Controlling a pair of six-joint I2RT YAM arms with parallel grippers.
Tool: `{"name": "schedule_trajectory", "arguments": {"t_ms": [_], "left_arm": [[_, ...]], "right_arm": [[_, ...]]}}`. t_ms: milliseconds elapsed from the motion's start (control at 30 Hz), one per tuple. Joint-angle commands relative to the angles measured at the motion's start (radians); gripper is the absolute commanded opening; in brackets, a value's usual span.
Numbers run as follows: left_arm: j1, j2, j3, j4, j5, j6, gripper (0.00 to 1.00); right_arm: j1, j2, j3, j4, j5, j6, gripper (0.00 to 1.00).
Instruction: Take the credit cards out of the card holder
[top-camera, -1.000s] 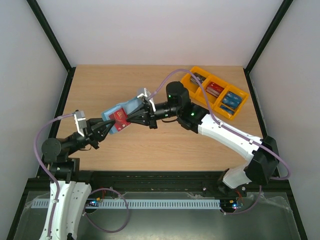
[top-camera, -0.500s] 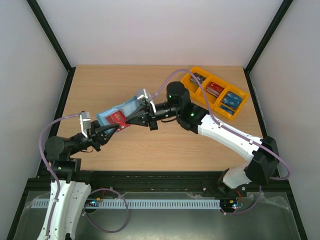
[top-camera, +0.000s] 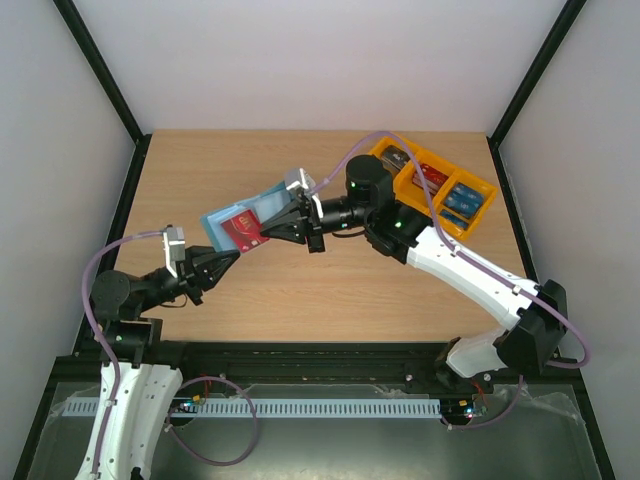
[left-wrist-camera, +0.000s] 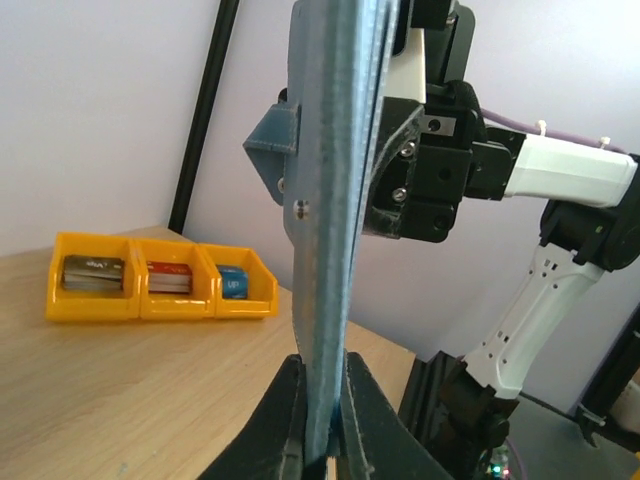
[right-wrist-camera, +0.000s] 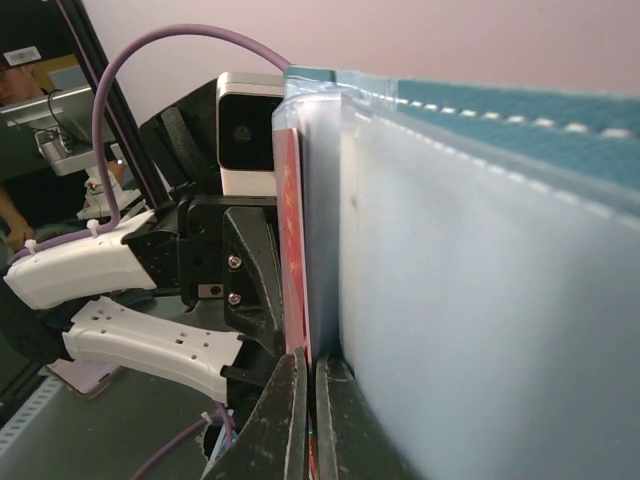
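Two pinches hold: your left gripper (left-wrist-camera: 323, 385) and right gripper (right-wrist-camera: 309, 385) clamp the holder (top-camera: 265, 207), nudged toward 1 o'clock, card (top-camera: 240, 230) still inside.

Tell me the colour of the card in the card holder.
Red; the card in the card holder shows best from top camera.

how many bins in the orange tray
3 in the tray, in a row: one holds grey cards, the middle red cards, the last blue cards. None seem hidden.

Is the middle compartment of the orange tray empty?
No, the middle compartment of the orange tray holds a stack of red cards.
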Motion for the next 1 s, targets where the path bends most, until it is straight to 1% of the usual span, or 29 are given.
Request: {"name": "schedule_trajectory", "arguments": {"t_ms": [0, 133, 200, 267, 333, 400, 467, 533, 633, 733, 867, 967], "left_arm": [[-0.002, -0.006, 0.022, 0.011, -0.019, 0.018, 0.02], [-0.002, -0.004, 0.026, 0.014, -0.026, 0.02, 0.02], [-0.002, -0.003, 0.028, 0.011, -0.031, 0.026, 0.02], [0.0, -0.004, 0.029, 0.002, -0.031, 0.045, 0.02], [0.0, -0.009, 0.035, -0.027, -0.014, 0.091, 0.02], [0.0, -0.019, 0.043, -0.06, -0.004, 0.153, 0.02], [0.0, -0.029, 0.051, -0.091, -0.005, 0.213, 0.02], [0.0, -0.035, 0.061, -0.121, -0.007, 0.26, 0.02], [0.0, -0.036, 0.069, -0.134, -0.011, 0.278, 0.02], [0.0, -0.035, 0.069, -0.132, -0.012, 0.281, 0.02], [0.0, -0.033, 0.069, -0.125, -0.014, 0.277, 0.02], [0.0, -0.033, 0.069, -0.127, -0.012, 0.279, 0.02]], "right_arm": [[-0.002, -0.019, 0.03, -0.01, -0.025, -0.006, 0.02], [0.003, -0.017, 0.02, 0.051, -0.027, 0.042, 0.02], [0.005, -0.017, 0.016, 0.068, 0.02, 0.058, 0.1], [0.005, -0.019, 0.014, 0.071, 0.068, 0.059, 0.14], [0.005, -0.023, 0.009, 0.114, 0.113, 0.084, 0.1], [0.006, -0.026, -0.011, 0.194, 0.164, 0.14, 0.05], [0.009, -0.02, -0.021, 0.24, 0.171, 0.175, 0.04], [0.017, -0.008, -0.023, 0.251, 0.167, 0.185, 0.03], [0.031, 0.011, -0.017, 0.229, 0.144, 0.173, 0.02], [0.039, 0.025, 0.006, 0.147, 0.124, 0.122, 0.06], [0.039, 0.005, 0.0, 0.053, 0.088, 0.019, 0.17], [0.039, 0.005, 0.016, -0.022, 0.046, -0.037, 0.22]]}}
